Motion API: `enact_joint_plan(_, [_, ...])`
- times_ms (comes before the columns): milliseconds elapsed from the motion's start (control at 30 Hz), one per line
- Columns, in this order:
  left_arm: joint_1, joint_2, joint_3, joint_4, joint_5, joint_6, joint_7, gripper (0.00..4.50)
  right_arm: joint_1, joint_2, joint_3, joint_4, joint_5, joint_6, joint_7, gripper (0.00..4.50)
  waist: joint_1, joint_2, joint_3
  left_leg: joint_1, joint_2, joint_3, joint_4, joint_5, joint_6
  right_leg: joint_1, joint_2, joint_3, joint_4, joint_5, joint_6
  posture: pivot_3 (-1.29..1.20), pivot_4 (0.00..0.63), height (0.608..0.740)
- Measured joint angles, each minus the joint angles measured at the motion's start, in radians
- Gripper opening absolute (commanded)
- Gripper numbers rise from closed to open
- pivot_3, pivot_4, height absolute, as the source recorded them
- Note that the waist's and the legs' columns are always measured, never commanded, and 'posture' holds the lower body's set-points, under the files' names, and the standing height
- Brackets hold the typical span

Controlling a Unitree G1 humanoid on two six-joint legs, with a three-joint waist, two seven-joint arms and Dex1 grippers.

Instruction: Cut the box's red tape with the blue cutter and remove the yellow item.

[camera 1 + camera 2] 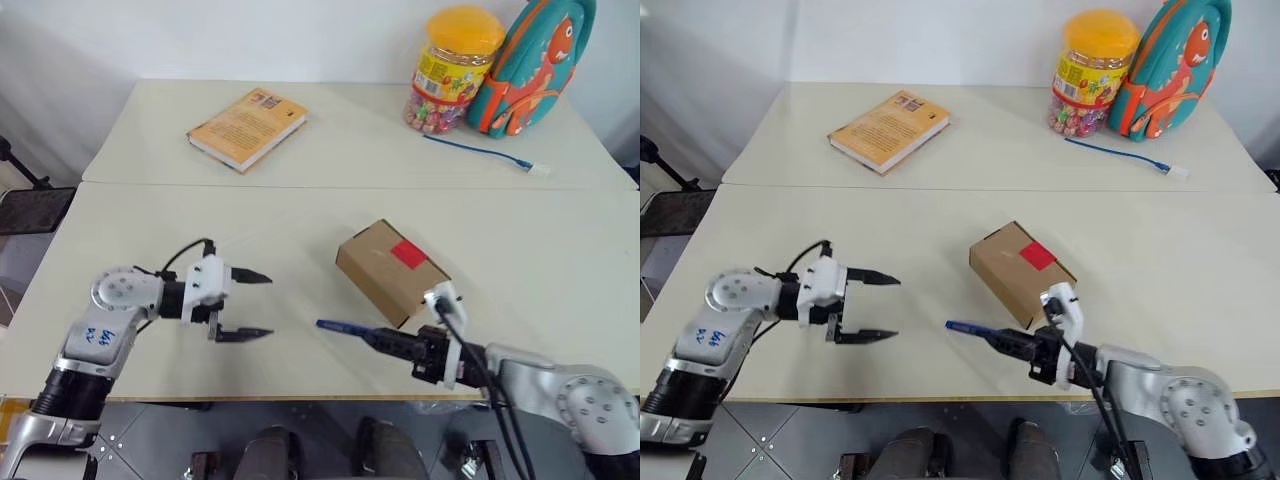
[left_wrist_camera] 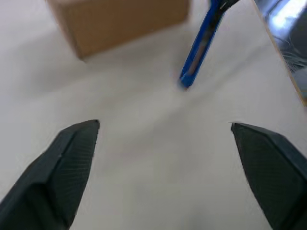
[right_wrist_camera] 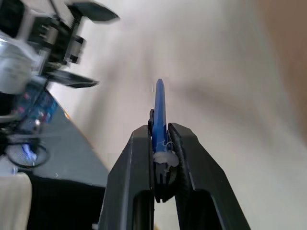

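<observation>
Blue cutter (image 1: 975,331), clenched in the right claw (image 1: 1012,343) near the counter's front edge, points away from the red tape (image 1: 1037,255). Swinging it around could shove the unbraced cardboard box (image 1: 1015,272), since the left claw (image 1: 876,307) hangs released, well apart.

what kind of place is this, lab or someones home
Most likely a lab or test room dressed with everyday props: two plain pale tables pushed together against a bare white wall, holding a book, a candy jar and a child's backpack.
</observation>
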Motion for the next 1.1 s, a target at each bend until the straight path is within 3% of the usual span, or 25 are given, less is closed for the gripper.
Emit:
enact_joint_plan(133, [-0.003, -0.03, -0.032, -0.045, 0.034, -0.039, 0.014, 4.5, -0.024, 0.031, 0.017, 0.021, -0.029, 0.017, 0.009, 0.18, -0.011, 0.001, -0.001, 0.002, 0.002, 0.003, 0.0, 0.001, -0.002, 0.0, 0.001, 0.0, 0.001, -0.001, -0.002, 0.0, 0.15, 0.74])
enact_joint_plan(267, [-0.034, -0.12, -0.101, -0.056, 0.062, -0.041, 0.056, 4.5, -0.045, 0.037, 0.019, 0.04, -0.027, 0.041, 0.024, 0.18, -0.02, 0.001, -0.001, 0.003, 0.003, 0.003, 0.0, 0.002, -0.002, 0.0, 0.001, 0.001, 0.003, -0.001, -0.002, 0.0, 0.15, 0.74])
enact_joint_plan(500, [-0.084, -0.217, -0.192, -0.006, 0.178, -0.094, 0.128, 4.5, -0.055, 0.039, -0.004, 0.065, 0.071, 0.08, -0.024, 0.18, -0.021, 0.001, -0.001, 0.001, 0.003, 0.003, 0.0, 0.002, -0.001, -0.002, 0.001, 0.0, 0.003, -0.001, -0.002, 0.0, 0.15, 0.74])
enact_joint_plan(1100, [-0.108, -0.284, -0.228, 0.071, 0.252, -0.186, 0.196, 4.5, 0.02, -0.058, -0.1, 0.009, 0.216, 0.08, -0.044, 0.18, -0.002, 0.001, -0.001, -0.001, 0.002, 0.003, 0.001, 0.001, 0.0, -0.004, -0.001, 0.0, 0.003, -0.001, -0.002, 0.0, 0.15, 0.74])
